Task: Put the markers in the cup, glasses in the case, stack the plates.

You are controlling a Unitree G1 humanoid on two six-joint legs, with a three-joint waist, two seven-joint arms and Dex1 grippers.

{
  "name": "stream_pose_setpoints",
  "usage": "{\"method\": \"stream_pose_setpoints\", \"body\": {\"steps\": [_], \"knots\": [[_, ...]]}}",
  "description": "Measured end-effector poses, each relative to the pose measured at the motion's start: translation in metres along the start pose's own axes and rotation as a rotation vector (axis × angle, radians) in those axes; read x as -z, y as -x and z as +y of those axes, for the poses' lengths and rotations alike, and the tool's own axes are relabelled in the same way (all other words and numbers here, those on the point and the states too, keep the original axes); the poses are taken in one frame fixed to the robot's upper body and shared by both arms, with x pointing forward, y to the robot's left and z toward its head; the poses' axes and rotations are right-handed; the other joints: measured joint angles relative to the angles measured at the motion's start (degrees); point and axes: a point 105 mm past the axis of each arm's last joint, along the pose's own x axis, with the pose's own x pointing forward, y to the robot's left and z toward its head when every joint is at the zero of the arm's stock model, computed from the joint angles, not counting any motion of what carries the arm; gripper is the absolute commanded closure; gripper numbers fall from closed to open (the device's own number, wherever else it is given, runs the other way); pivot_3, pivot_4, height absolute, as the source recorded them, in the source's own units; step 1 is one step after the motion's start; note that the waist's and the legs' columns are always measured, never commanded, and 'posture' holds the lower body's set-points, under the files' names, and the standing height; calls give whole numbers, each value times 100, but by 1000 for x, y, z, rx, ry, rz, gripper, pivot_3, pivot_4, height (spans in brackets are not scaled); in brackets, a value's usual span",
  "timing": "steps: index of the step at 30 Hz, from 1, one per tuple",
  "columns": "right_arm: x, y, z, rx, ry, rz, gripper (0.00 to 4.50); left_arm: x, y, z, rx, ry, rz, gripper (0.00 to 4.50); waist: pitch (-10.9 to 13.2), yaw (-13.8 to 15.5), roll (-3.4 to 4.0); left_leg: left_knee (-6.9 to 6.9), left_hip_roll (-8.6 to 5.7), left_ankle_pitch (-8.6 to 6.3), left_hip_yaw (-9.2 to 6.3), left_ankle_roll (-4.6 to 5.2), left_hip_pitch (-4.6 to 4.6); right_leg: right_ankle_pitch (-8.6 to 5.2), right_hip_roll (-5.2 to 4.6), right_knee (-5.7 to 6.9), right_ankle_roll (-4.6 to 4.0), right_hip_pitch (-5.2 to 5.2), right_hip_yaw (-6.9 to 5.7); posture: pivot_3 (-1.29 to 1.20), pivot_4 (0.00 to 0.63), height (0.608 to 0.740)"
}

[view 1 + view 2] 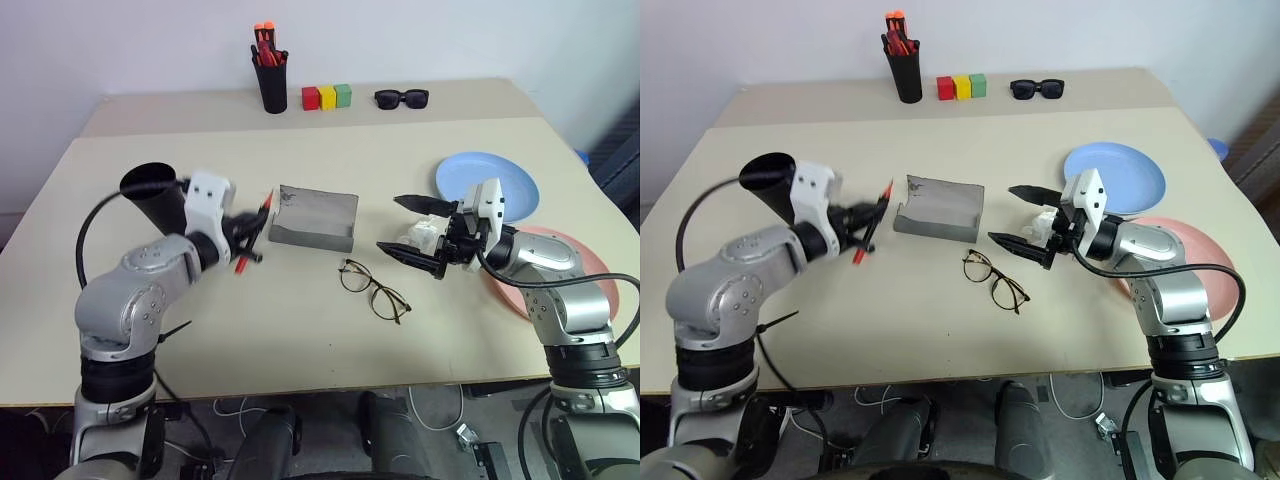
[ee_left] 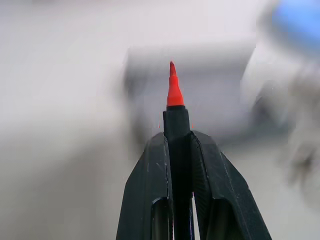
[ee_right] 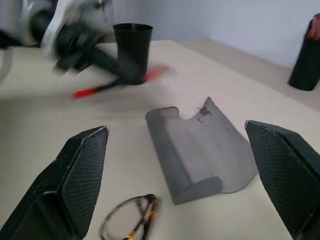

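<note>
The two eye views look down and forward from above the table [image 1: 330,350], side by side, sharing the whole tabletop up to the wall at the top of the frame. The left wrist view looks close along its own fingers [image 2: 150,190] at a red marker [image 2: 174,95] at frame centre. The right wrist view sits low over the table, facing the grey case [image 3: 205,145] at centre and the cup [image 3: 132,47] at upper left, both also in the eye views.

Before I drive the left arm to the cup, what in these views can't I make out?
- Cup: its base is hidden behind the left end effector in the eye views.
- Marker: its rear is buried between the fingers in the left wrist view.
- Pink plate: mostly covered by the right arm.
- Glasses: cut off by the right wrist view's edge.
</note>
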Motion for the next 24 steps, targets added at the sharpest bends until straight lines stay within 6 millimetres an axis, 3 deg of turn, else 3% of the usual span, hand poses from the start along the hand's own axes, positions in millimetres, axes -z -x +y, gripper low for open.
{"method": "stream_pose_setpoints", "body": {"steps": [2,4,10,13,18,24], "knots": [[0,0,2,-15,-40,-10,0,-37,-2,8,-32,-65,-163,4448,-1,-20,1,-2,-1,0,4,0,2,0,0,-2,0,0,1,0,150,740],[0,0,2,-18,-54,-11,0,-58,2,20,-81,-129,-261,4448,-2,-33,4,-5,-1,-1,5,1,3,0,2,-4,0,0,1,0,150,740],[-1,0,1,-10,-49,-11,0,-81,28,90,-357,-254,-417,4448,-1,-7,3,-3,-2,-1,4,1,1,1,2,-7,1,-1,1,0,150,740],[-2,-1,0,-4,-37,-12,0,-90,43,113,-454,-306,-500,4448,-1,1,3,-3,-2,-1,4,2,-1,2,1,-12,2,0,1,0,150,740],[-6,-2,-2,-2,-11,-19,0,-63,51,149,-564,-303,-483,4448,-1,10,2,-1,-3,-1,3,2,-1,4,1,-12,4,2,0,0,150,740],[-6,-2,-2,0,-6,-16,0,-28,46,161,-603,-277,-461,4448,-1,5,2,-1,-3,-1,3,3,-3,6,1,-15,5,1,0,0,150,740]]}}
